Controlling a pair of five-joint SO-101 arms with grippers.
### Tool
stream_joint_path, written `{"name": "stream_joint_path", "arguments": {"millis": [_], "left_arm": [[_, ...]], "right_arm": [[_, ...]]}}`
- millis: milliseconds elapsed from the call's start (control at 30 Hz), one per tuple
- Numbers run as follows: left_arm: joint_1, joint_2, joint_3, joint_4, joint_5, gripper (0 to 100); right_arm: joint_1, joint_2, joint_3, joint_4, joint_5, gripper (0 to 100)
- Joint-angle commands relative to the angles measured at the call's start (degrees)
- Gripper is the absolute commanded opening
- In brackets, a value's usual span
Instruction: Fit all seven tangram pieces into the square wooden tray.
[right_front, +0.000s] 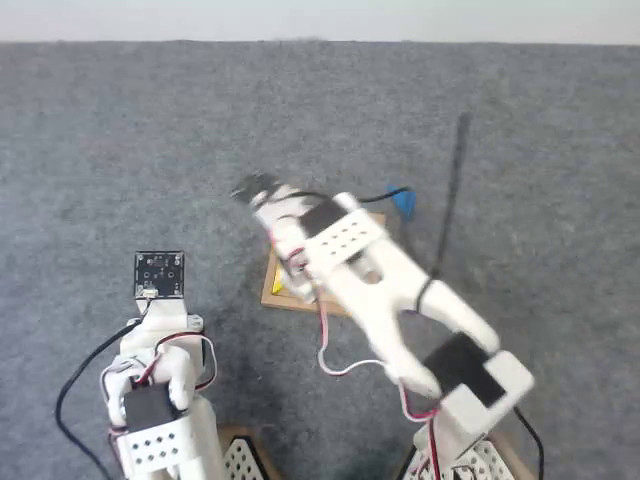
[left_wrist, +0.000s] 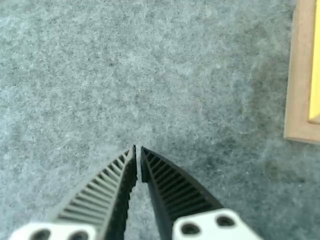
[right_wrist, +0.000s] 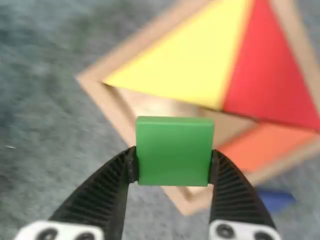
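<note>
Jaws pressed together and holding nothing, the left gripper is hovering over the grey carpet, near the square wooden tray. Inside the tray, a yellow triangle is lying edge to edge with a red triangle, and an orange piece is sitting against one rim. The right gripper is clamping the green square by two opposite edges, above a corner of the tray. A blue piece is lying on the carpet just beyond the tray's far right corner.
</note>
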Motion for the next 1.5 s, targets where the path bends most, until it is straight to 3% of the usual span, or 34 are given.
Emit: {"name": "stream_joint_path", "arguments": {"millis": [0, 333, 600, 833, 1100, 1300, 1467], "left_arm": [[-0.18, -1.05, -0.48, 0.26, -0.53, 2], [-0.18, -1.05, -0.48, 0.26, -0.53, 2], [-0.18, -1.05, -0.48, 0.26, -0.53, 2], [-0.18, -1.05, -0.48, 0.26, -0.53, 2], [-0.18, -1.05, -0.48, 0.26, -0.53, 2], [-0.18, -1.05, -0.48, 0.26, -0.53, 2], [-0.18, -1.05, -0.48, 0.26, -0.53, 2]], "right_arm": [[-2.77, 1.63, -4.04, 0.22, 1.14, 14.3], [-2.59, 4.79, -3.87, 0.22, 1.93, 15.4], [-2.33, 8.13, -4.66, -1.19, 2.02, 33.2], [3.82, 8.22, -6.33, -1.27, 1.85, 33.2], [2.24, 4.97, -7.65, -0.84, 1.67, 33.2], [3.82, 0.57, -5.19, -1.45, 1.67, 24.9], [6.02, 0.57, -5.1, -2.86, 1.49, 23.6]]}}
